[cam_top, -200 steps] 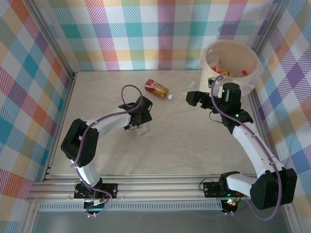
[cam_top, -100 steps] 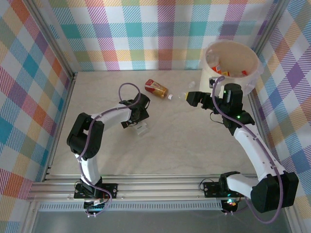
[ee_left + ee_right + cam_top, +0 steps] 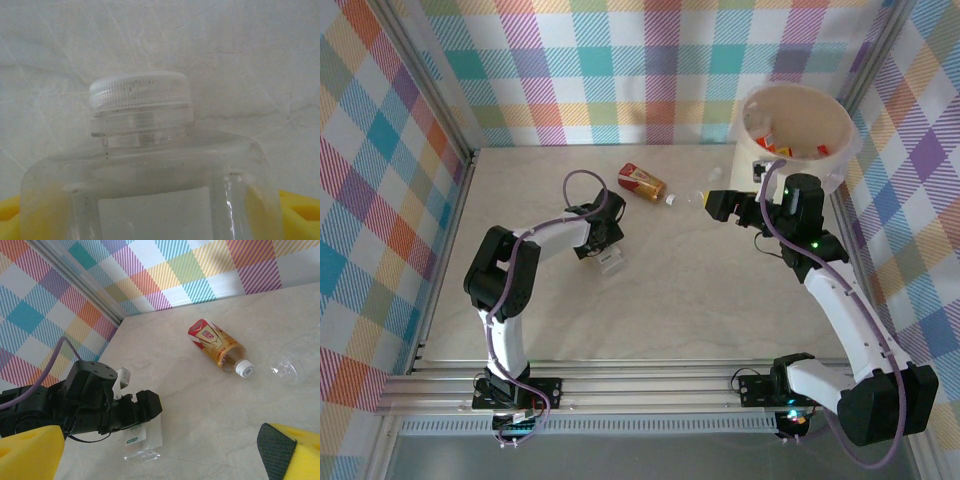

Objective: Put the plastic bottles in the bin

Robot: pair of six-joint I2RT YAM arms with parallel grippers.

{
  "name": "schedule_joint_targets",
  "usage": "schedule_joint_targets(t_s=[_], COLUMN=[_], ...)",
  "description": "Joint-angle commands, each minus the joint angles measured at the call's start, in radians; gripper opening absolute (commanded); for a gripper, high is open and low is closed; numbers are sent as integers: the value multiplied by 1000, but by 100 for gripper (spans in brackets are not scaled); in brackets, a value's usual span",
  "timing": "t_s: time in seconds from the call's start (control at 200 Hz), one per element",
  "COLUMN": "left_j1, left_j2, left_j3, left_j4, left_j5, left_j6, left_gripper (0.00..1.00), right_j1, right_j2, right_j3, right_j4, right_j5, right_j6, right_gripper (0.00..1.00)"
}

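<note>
1. The left gripper (image 3: pixel 607 250) straddles a clear white-capped bottle (image 3: pixel 150 170) lying on the table (image 3: pixel 670 310). The bottle sits between its yellow pads (image 3: pixel 300 215); whether they squeeze it, I cannot tell.
2. The right gripper (image 3: pixel 160 455) hangs with jaws spread wide, holding nothing.
3. Beyond it, a red-labelled bottle (image 3: pixel 642 183) and a clear crushed bottle (image 3: pixel 688 198) lie near each other.
4. Farthest off, the bin (image 3: pixel 752 160) stands in the far right corner, with a few bottles in it.

We see a robot test lab. Check walls (image 3: pixel 620 70) box in a pale table (image 3: pixel 690 290) at 9, 12 & 3 o'clock. At 6 o'clock, metal rails (image 3: pixel 640 372) hold the left arm (image 3: pixel 545 238) & right arm (image 3: pixel 840 300).
</note>
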Motion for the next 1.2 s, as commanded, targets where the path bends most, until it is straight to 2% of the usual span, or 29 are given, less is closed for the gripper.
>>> schedule_joint_targets(t_s=[0.0, 0.145, 0.275, 0.615, 0.79, 1.005, 1.045, 1.115, 1.195], left_j1=[8, 4, -14, -88, -94, -96, -98, -99, -99], left_j2=[-87, -188, -269, -424, -449, -450, -449, -449, -448], left_j3=[-44, -125, -168, -219, -238, -251, -255, -261, -261], left_j4=[61, 204, 291, 502, 600, 670, 679, 693, 694], left_j5=[30, 121, 188, 289, 330, 363, 365, 368, 368], left_j6=[37, 65, 77, 72, 17, -26, -32, -41, -45], left_gripper=[78, 68, 62, 60, 60, 60, 60, 60, 60], right_j1=[7, 16, 53, 233, 344, 444, 457, 481, 484], right_j2=[-25, -28, -30, 40, 103, 200, 216, 246, 290], right_j3=[-9, -63, -118, -226, -275, -250, -248, -238, -233], right_j4=[0, 82, 162, 361, 520, 646, 678, 681, 708], right_j5=[-20, -88, -84, 65, 145, 204, 236, 365, 383], right_j6=[-11, 11, 13, 37, 39, 30, 42, 75, 103], right_gripper=[100, 100, 100, 100, 100, 100, 100, 100, 100])
